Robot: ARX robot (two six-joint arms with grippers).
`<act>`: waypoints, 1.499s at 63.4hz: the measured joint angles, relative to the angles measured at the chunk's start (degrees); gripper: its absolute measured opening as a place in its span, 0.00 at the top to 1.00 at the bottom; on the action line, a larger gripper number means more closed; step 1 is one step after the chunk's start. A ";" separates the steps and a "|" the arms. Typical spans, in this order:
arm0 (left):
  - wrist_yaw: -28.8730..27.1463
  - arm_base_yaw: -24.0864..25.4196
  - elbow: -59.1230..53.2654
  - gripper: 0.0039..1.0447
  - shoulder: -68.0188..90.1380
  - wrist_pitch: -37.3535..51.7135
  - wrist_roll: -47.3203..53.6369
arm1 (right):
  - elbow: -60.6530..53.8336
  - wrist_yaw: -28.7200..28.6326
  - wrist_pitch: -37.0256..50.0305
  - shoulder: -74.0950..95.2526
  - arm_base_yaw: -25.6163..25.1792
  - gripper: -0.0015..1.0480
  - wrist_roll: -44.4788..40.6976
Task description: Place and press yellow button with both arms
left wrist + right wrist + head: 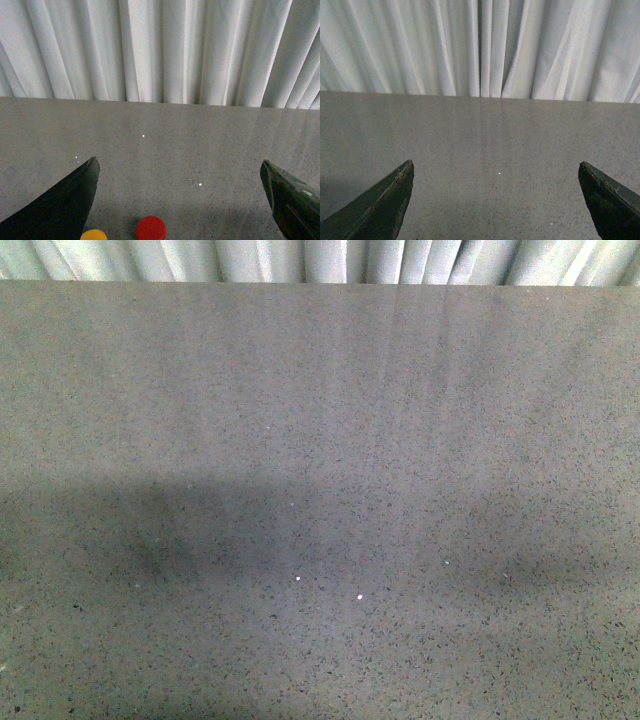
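In the left wrist view the yellow button (94, 235) shows only its round yellow cap at the picture's lower edge, close beside one jaw. My left gripper (179, 167) is open and empty, with its dark jaws wide apart above the grey table. My right gripper (496, 168) is open and empty too; only bare table lies between its jaws. Neither arm nor the button shows in the front view.
A red-capped button (151, 228) stands right next to the yellow one. The speckled grey table (320, 440) runs back to a white pleated curtain (320, 260), which also shows in the left wrist view (160, 50) and the right wrist view (480, 45).
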 joint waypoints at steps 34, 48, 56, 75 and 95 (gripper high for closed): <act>0.09 0.02 0.00 0.09 0.00 -0.02 0.00 | 0.00 0.00 0.00 0.00 0.00 0.09 0.00; 38.58 16.96 12.98 0.09 28.81 -8.59 6.32 | 0.00 -0.13 0.00 0.00 0.00 0.09 0.00; 37.09 22.40 17.14 0.09 48.63 12.04 7.37 | 0.00 -0.09 0.00 0.00 0.00 0.09 0.00; 37.79 36.33 18.91 0.09 87.32 40.74 12.39 | 0.00 -0.11 0.00 0.00 0.00 0.09 0.00; 43.06 46.58 21.44 0.09 96.70 41.35 19.96 | 0.00 -0.11 0.00 0.00 0.00 0.09 0.00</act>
